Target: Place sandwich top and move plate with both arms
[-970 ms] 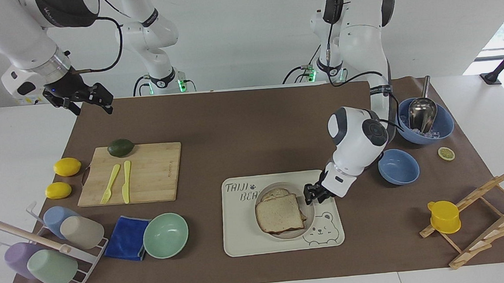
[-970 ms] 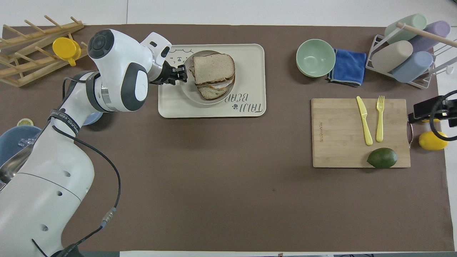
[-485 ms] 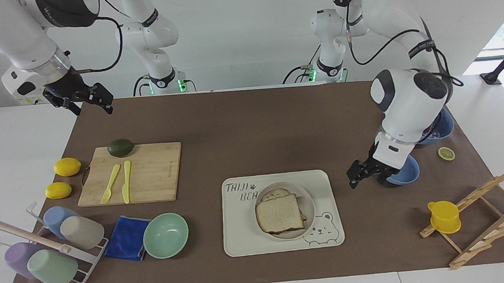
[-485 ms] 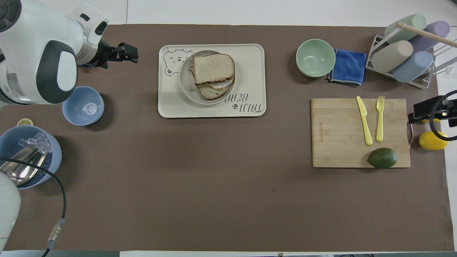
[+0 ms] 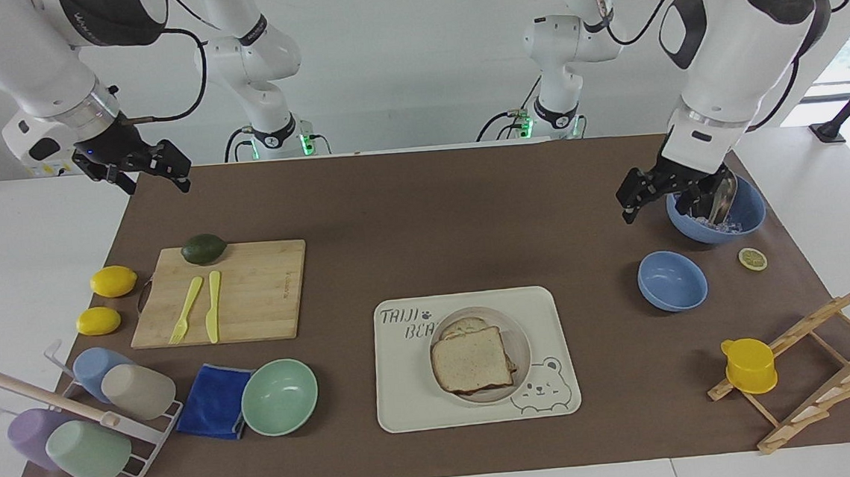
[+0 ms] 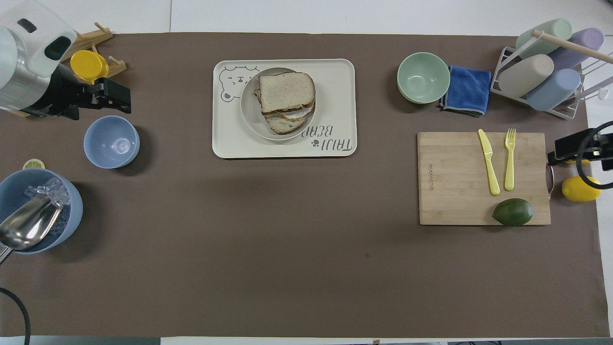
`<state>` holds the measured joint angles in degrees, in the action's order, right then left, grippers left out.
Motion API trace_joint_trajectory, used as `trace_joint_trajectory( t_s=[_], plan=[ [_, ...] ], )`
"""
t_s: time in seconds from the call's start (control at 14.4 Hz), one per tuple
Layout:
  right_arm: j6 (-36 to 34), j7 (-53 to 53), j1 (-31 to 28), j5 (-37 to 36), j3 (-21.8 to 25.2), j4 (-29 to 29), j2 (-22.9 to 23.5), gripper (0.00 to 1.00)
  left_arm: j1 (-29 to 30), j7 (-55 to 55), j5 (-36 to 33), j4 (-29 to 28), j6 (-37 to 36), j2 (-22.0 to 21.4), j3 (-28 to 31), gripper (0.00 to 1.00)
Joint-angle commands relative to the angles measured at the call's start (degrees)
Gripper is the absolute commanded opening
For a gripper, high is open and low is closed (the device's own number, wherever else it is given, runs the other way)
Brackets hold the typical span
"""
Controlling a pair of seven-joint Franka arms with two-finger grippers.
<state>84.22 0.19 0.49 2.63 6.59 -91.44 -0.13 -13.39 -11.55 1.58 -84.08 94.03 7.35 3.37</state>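
While I watch the facing view, the sandwich top [image 5: 471, 360] lies on the lower slices, on the plate [image 5: 520, 345], which sits on the bear tray [image 5: 406, 389] at lower centre. My left gripper [image 5: 665, 193] hangs released and empty at the right of the frame, over the mat beside the ice bowl [image 5: 745, 217]. My right gripper [image 5: 134, 169] waits at upper left with its fingers apart, holding nothing.
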Motion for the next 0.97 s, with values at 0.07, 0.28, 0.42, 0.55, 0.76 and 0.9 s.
trace_joint_trajectory(
  t_s=[0.07, 0.28, 0.42, 0.55, 0.76, 0.9],
  plan=[
    [0.1, -0.9, -0.3, -0.3, -0.3, -0.8, -0.9, 1.0, 1.9, 0.6, -1.0, -4.0, -7.4, -6.9, -0.3, 1.0],
    [0.1, -0.9, -0.2, -0.3, -0.3, -0.8, -0.9, 1.0, 5.5, 3.3, -1.0, -11.3, -7.5, -11.7, -3.1, 1.0],
    [0.1, -0.9, -0.3, -0.3, -0.3, -0.8, -0.9, 1.0, 9.4, 4.9, -0.9, -15.6, -3.5, -13.3, -7.0, 1.0],
    [0.1, -0.9, -0.2, -0.3, -0.3, -0.8, -0.9, 1.0, 8.8, 4.5, -0.9, -15.3, 1.1, -12.9, -7.3, 1.0],
    [0.1, -0.9, -0.3, -0.3, -0.3, -0.8, -0.9, 1.0, 7.8, 4.4, -1.0, -10.9, -1.5, -10.9, -7.0, 1.0],
    [0.1, -0.9, -0.2, -0.3, -0.3, -0.8, -0.9, 1.0, 7.7, 4.4, -1.1, -8.2, -4.5, -9.9, -7.0, 1.0]
  ],
)
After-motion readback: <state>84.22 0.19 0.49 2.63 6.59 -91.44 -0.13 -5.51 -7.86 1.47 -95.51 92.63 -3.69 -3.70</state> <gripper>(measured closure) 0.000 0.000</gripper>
